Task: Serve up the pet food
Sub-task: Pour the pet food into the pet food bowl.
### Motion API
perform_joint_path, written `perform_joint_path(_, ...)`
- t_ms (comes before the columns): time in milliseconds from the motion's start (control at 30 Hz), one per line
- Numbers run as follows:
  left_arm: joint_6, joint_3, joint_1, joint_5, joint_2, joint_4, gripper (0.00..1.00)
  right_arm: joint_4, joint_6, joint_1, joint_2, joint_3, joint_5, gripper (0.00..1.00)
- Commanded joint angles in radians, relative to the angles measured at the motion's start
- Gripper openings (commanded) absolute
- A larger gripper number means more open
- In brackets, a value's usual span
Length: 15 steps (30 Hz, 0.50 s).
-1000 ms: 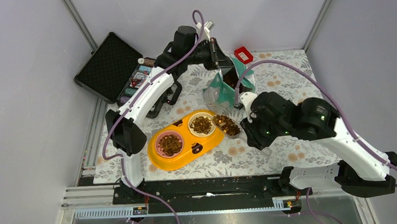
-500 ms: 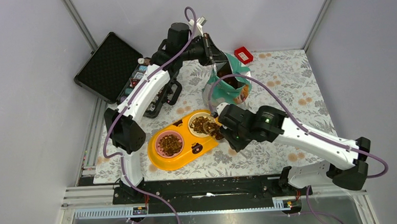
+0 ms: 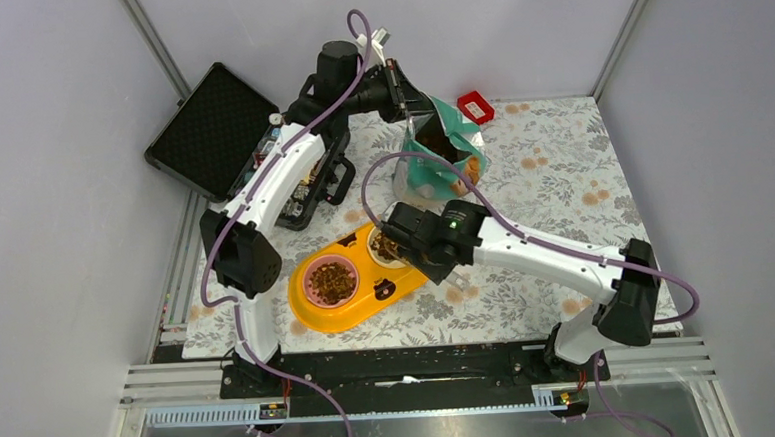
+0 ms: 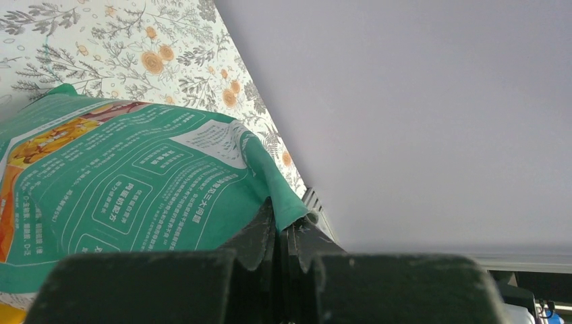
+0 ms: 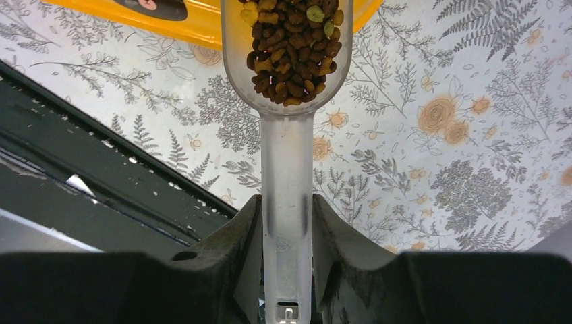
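- Ahead of the right gripper point(image 5: 287, 226), the orange feeder point(image 5: 202, 30) is seen; its filled pink bowl point(image 3: 332, 279) is shown only from above.
- Between the clenched fingers of the left gripper point(image 4: 283, 233), the teal pouch point(image 4: 135, 189) is pinched by its top edge.
- The clear scoop point(image 5: 287, 155) is grasped by its handle between the right fingers.
- The pet food point(image 5: 290, 47) is heaped in it; pouring is judged to be in hand, and a wrist roll over the feeder is called for.

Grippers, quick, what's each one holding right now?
Left gripper: shut on the pouch at its top edge.
Right gripper: shut on the scoop handle, scoop loaded with kibble.
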Motion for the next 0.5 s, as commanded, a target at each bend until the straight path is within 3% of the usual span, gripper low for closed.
perform_joint_path(0,-0.023,0.008,0.053,0.005,-0.064,0.19,0.0,0.018,-0.058,-0.018,0.053,0.06,0.079,0.0)
perform_joint_path(467,-0.059,-0.06,0.074,0.022,-0.082,0.264,0.0,-0.056,-0.13,-0.025,0.117,0.1,0.157,0.0)
